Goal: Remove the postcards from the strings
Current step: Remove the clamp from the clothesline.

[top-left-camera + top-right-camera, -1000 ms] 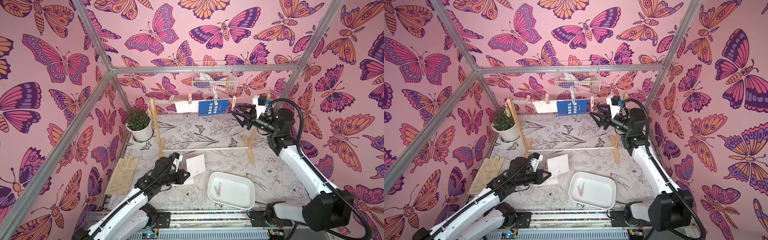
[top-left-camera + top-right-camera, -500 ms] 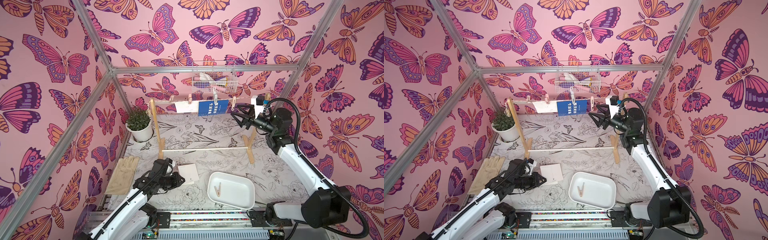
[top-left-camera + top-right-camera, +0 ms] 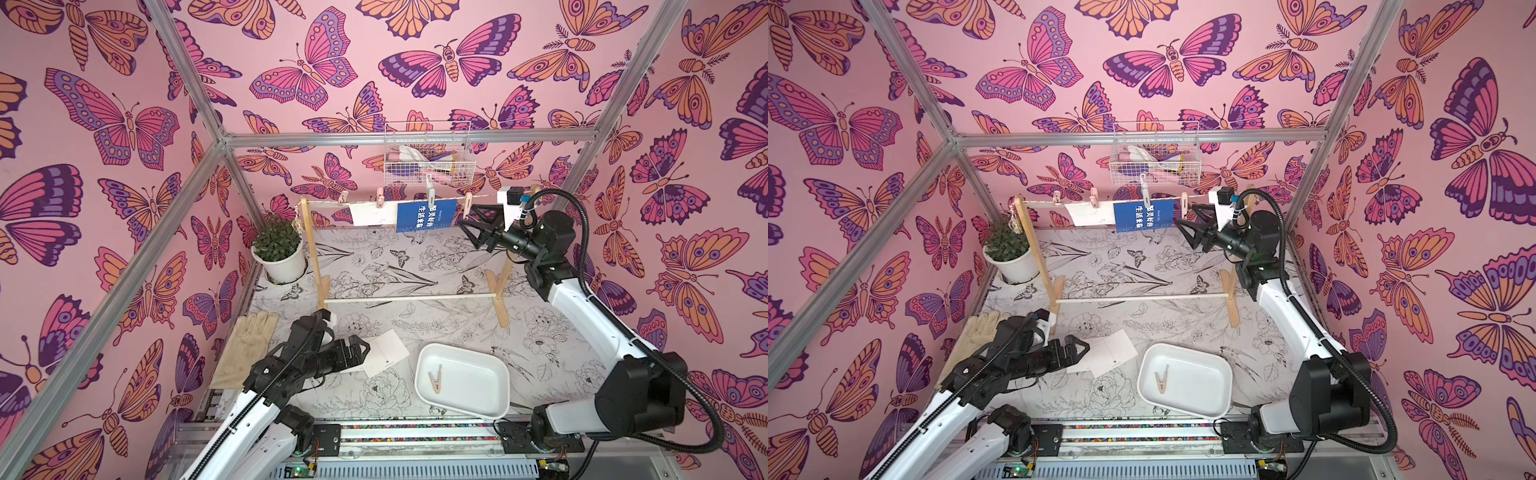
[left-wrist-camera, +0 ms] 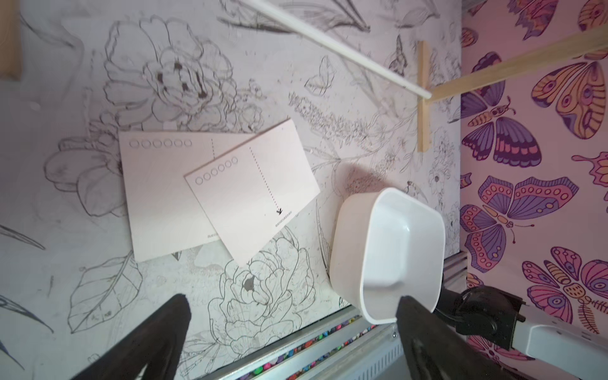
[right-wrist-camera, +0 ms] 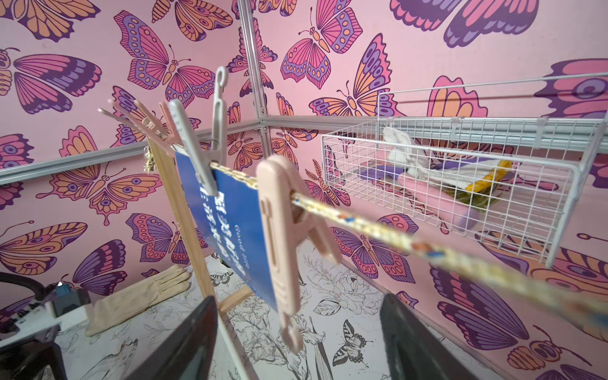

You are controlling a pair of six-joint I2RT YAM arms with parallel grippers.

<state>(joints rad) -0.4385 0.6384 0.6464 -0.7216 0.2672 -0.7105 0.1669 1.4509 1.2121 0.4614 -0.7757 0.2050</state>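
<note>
My left gripper stood wide and empty above two white postcards lying overlapped on the table. My right gripper, also open and empty, faced the pink clothespin on the string, beside the blue postcard. The cards looked thin, light and easy to bend; I judged the free lower edge best for pinching. The white card hanging beyond it was hidden from my right wrist camera.

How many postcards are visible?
4. An upper postcard overlaps a lower postcard on the table; a white postcard and a blue postcard hang on the string. Others may be hidden.
</note>
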